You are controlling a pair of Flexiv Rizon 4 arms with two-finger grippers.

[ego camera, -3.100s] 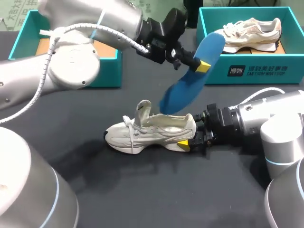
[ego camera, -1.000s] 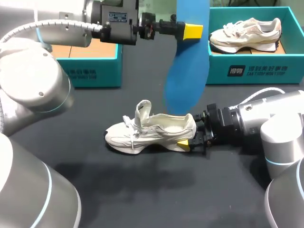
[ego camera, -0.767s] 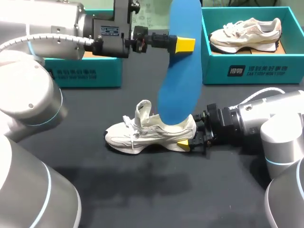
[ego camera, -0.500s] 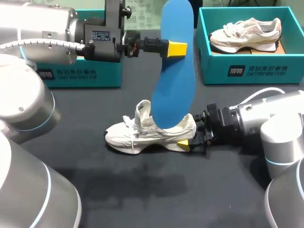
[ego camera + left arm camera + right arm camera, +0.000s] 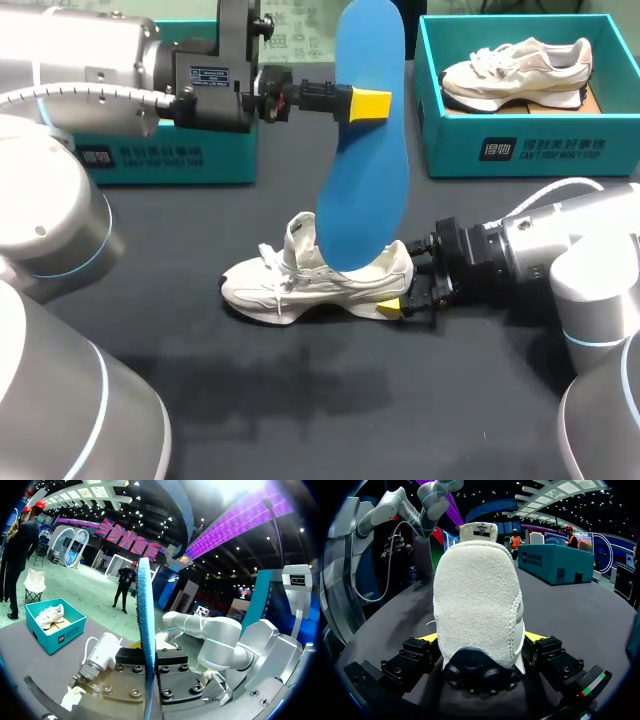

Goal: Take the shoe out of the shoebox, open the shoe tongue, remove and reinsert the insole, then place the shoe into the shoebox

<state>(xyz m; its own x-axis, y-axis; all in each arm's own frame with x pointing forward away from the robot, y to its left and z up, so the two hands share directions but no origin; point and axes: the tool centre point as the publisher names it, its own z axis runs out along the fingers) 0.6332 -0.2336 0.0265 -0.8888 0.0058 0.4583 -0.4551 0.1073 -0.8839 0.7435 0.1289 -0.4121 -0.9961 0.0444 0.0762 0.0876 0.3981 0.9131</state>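
Blue insole (image 5: 362,150) shifted left, lower end now at shoe (image 5: 300,287) opening.

Black table (image 5: 300,410), second teal box (image 5: 450,140) at its far right — another pale sneaker (image 5: 515,72) lying inside

A dark, matte tabletop (image 5: 300,420) fills most of the head view, from the lower edge up toward the top. Its covering looks like black cloth, though the weave is hard to make out. Soft, blurred shadows lie across the lower middle.
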